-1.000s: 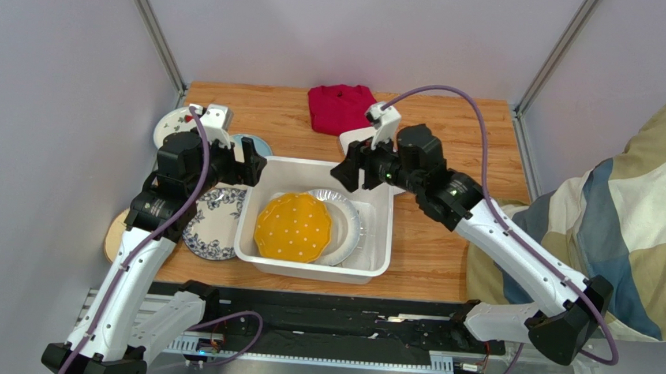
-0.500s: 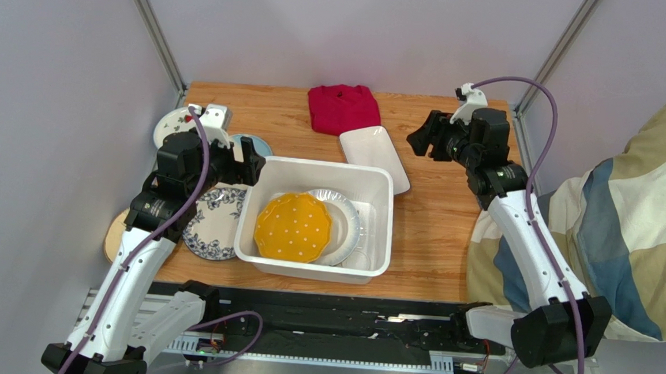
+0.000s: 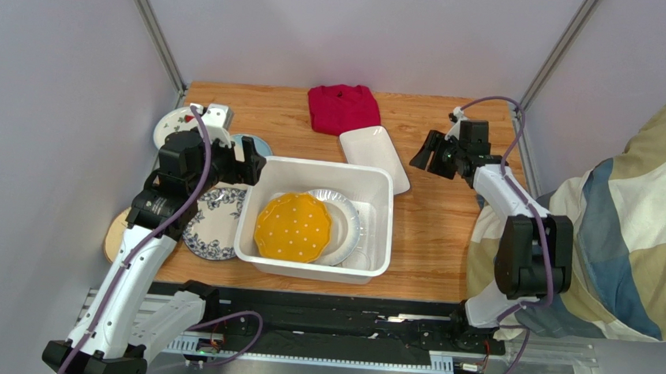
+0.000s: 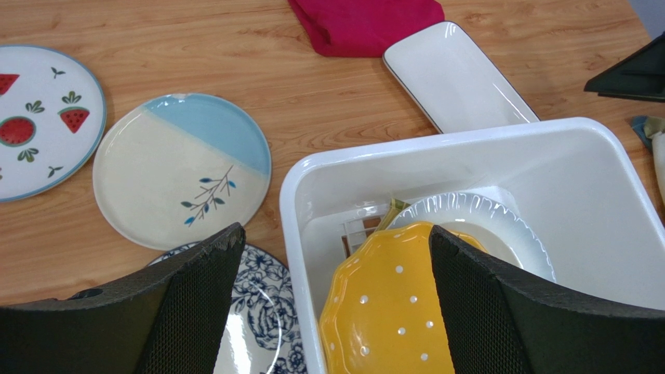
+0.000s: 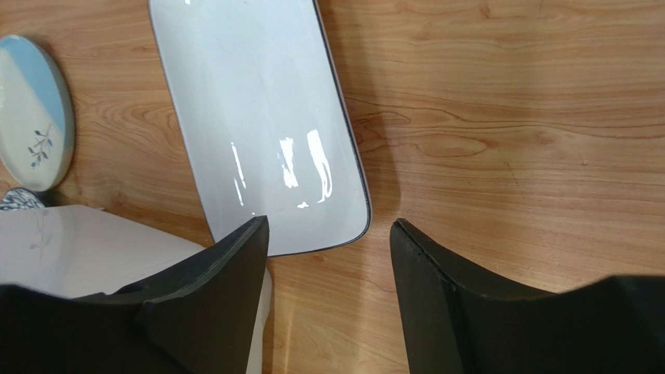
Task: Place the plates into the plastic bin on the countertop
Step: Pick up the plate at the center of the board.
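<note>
Pale lilac-grey wall panels (image 3: 355, 32) enclose the scene from 9 through 12 to 2 o'clock, joined by slanting metal posts (image 3: 153, 29) at 11 and 1. Checked quilt (image 3: 647, 215), cream, blue and olive, bunched at 3 o'clock; light soft, even.

In your white plastic bin (image 3: 310, 269), a yellow scalloped plate (image 3: 292, 228) overlaps a white round plate (image 3: 350, 228); a white rectangular plate (image 3: 373, 150) lies at one o'clock.

Left arm (image 3: 136, 262) and right arm (image 3: 503, 187): white tubular links joined by black housings. A purple cable (image 3: 204, 153) runs along each. The left tool (image 4: 336, 232) has broad black fingers (image 4: 195, 312) with mesh-textured inner faces; the right tool (image 5: 329, 224) has smooth ones.
</note>
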Controlling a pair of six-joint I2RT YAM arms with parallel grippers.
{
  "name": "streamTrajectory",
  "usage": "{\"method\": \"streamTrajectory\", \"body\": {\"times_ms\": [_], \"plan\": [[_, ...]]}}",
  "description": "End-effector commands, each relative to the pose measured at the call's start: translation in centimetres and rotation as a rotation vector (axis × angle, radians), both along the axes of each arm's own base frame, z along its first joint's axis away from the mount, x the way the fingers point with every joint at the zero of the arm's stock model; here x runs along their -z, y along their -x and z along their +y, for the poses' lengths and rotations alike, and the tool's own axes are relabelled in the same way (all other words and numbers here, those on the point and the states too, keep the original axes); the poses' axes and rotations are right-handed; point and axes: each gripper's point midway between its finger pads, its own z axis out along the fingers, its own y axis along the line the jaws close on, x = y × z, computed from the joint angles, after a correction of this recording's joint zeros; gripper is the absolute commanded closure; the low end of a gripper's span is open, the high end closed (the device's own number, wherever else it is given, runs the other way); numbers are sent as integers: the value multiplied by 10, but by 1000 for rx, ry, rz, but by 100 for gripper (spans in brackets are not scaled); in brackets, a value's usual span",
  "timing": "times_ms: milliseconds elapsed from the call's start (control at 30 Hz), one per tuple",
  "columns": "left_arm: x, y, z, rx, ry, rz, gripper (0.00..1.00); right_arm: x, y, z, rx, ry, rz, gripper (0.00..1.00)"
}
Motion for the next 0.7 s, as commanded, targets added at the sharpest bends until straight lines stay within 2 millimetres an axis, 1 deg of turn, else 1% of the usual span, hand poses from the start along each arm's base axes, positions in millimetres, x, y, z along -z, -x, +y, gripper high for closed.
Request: {"method": "streamTrajectory", "body": {"times_ms": [0, 100, 167, 200, 300, 400, 433, 500, 600, 633, 667], "plan": [[-3, -3, 0, 3, -13, -21, 8, 14, -22, 3, -29, 13, -10, 39], [-4, -3, 1, 0, -15, -23, 8, 38, -29, 3, -33, 30, 44, 41], [-4, -2, 2, -4, -16, -27, 8, 42, -32, 6, -41, 25, 56, 41], [-4, -2, 2, -4, -16, -27, 8, 51, -33, 8, -47, 19, 75, 42], [-4, -2, 2, -5, -15, -26, 8, 58, -37, 18, -72, 3, 78, 43], [-5, -2, 1, 0, -13, -26, 8, 64, -41, 22, -82, 0, 86, 43], [-6, -1, 1, 0, -12, -32, 8, 70, -41, 23, -87, -2, 100, 43], [-7, 0, 1, 0, -11, -33, 8, 71, -43, 29, -104, -11, 104, 44], [-8, 0, 1, 2, -8, -36, 8, 83, -41, 37, -128, -10, 132, 44], [-7, 0, 0, 5, -8, -32, 8, 82, -44, 38, -132, -14, 131, 44], [-8, 0, 0, 6, -5, -35, 8, 88, -44, 40, -137, -12, 141, 45]]}}
